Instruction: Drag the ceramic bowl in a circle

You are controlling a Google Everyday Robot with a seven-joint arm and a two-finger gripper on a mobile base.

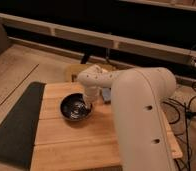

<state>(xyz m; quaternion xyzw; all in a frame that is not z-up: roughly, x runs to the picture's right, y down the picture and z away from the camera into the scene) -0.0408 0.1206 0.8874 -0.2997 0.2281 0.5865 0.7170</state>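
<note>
Camera view: arm (141,115) bends down, hand (89,103) seemingly at the rim of the ceramic bowl (71,108), grip state unclear.

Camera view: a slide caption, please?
Robot's claw at the rim of the ceramic bowl on a wooden table.

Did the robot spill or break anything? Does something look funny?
Nothing stands out. The bowl sits upright on the wooden table and looks whole, with no spill around it. The gripper reaches down at the bowl's rim.
</note>
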